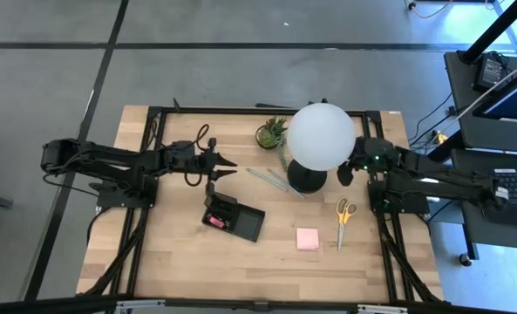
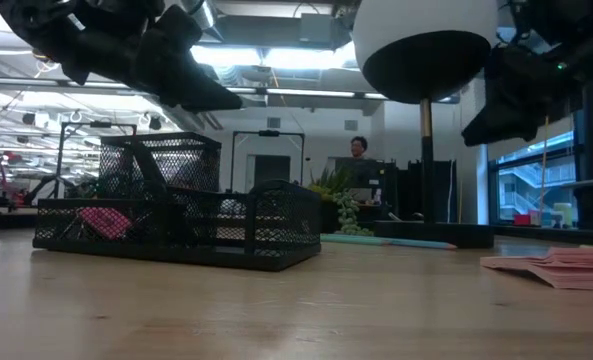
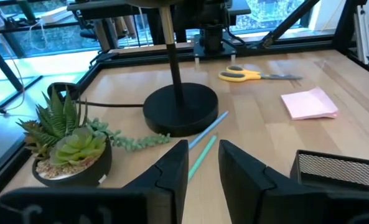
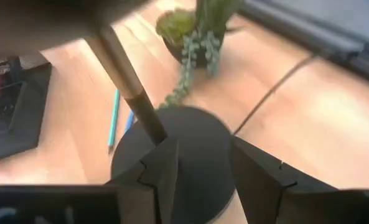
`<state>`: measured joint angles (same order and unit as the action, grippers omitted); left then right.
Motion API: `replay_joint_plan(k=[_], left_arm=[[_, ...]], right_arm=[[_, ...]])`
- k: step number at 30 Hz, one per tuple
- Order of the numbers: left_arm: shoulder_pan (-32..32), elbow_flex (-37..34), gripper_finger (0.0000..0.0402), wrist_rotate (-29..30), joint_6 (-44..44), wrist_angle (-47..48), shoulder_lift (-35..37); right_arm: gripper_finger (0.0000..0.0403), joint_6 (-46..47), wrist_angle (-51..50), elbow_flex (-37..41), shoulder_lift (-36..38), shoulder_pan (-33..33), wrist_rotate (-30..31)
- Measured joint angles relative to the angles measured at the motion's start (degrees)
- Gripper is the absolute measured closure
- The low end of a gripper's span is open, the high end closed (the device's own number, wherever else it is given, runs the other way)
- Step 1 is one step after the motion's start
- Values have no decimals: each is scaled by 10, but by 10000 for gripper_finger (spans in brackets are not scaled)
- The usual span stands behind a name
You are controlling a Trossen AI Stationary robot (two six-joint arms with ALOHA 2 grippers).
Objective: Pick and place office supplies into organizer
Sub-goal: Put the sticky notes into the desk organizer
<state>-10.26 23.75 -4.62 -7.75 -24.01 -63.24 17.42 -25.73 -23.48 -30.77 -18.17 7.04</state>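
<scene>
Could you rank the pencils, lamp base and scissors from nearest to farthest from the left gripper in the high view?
Measured from the left gripper:
1. Pencils, just to its right.
2. Lamp base, beyond the pencils.
3. Scissors, farthest, toward the right arm.

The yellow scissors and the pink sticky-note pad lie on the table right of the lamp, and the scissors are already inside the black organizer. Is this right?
Not quite. The high view shows the yellow scissors on the bare wood beside the pink sticky-note pad, not in the black organizer. Only the scissors lie right of the lamp.
</scene>
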Motion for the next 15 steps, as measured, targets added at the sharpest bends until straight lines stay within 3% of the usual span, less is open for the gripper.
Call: replay_joint_plan(k=[6, 15], left_arm=[[0, 0, 320, 0, 0, 1, 0], [0, 0, 320, 0, 10, 18, 0]], right_arm=[[258, 127, -58, -36, -30, 18, 22], [258, 216, -146, -39, 5, 47, 50]])
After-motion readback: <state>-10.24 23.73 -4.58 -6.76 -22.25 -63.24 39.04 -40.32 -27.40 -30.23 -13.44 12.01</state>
